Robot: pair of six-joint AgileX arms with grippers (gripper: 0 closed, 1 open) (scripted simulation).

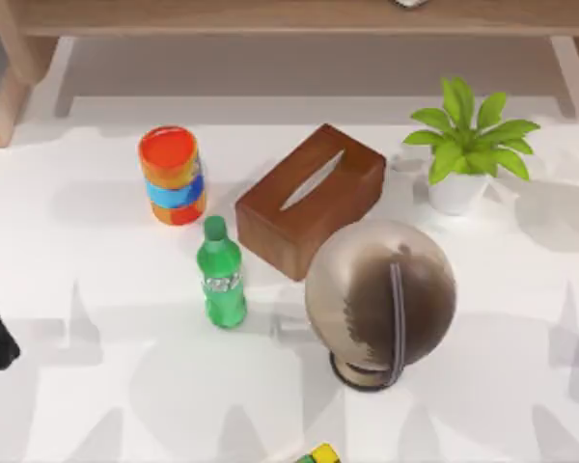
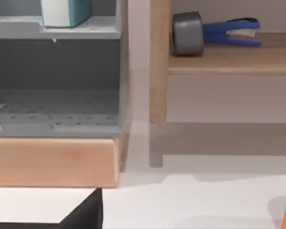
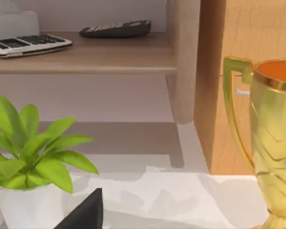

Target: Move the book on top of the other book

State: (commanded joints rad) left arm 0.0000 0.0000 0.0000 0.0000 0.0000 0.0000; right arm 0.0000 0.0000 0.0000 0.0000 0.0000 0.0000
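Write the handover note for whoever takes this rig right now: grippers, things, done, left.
Left gripper: low at the table's left edge, facing the shelving.
Right gripper: low over the table, between the potted plant and a gold trophy.
Mid-table: tissue box, globe, green bottle, striped can.
Books: I cannot tell where either lies.
Done: no stacking to be seen.
Left: find both books, grasp one, set it on the other.
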